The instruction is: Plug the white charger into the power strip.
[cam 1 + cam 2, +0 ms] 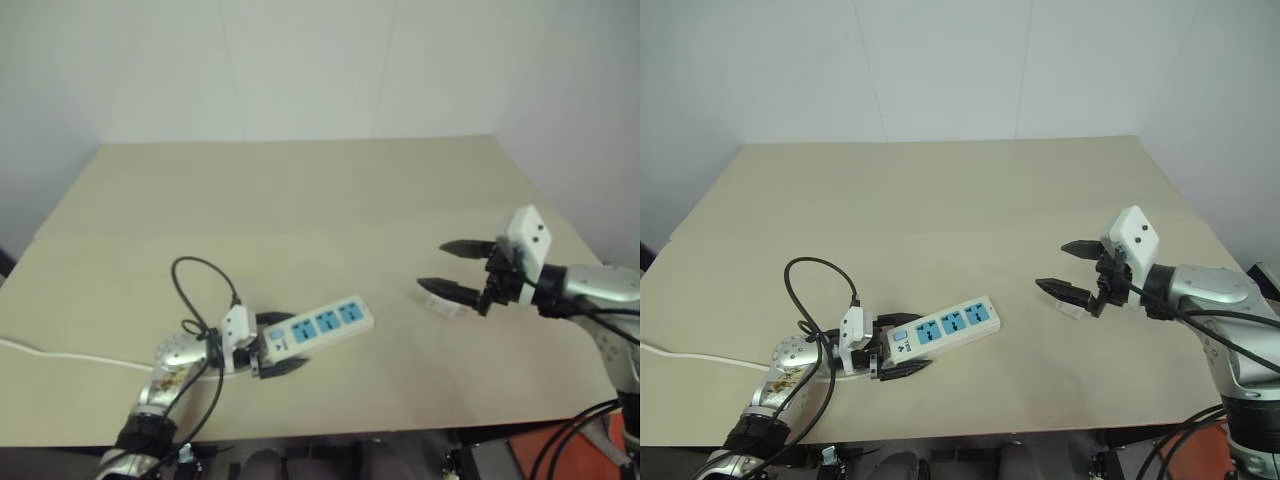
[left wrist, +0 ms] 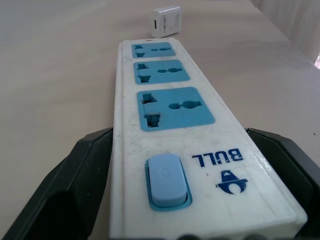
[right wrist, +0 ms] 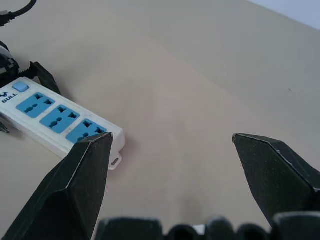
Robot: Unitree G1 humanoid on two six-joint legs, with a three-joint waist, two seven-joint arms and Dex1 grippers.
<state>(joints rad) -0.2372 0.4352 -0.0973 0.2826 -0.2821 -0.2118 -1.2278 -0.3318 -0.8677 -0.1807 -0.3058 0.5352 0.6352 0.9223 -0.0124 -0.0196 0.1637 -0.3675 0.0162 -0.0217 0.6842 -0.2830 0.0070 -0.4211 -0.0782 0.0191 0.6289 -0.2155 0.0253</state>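
Progress: I have nothing plugged in yet; all three blue sockets are bare.
Power strip (image 1: 318,328): one, lower centre, switch end between my left gripper (image 1: 262,352) fingers, spread wide either side.
White charger (image 1: 441,305): one, on the table (image 1: 300,200), right of centre.
Right gripper (image 1: 452,270): wide, empty, hovering above charger.
Left to do: grasp, align, insert.

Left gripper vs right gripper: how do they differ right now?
The left gripper is low at the table, its fingers either side of the power strip at the switch end. The right gripper is raised above the table with nothing between its fingers, the white charger lying just beneath. Shared: both stand wide open.
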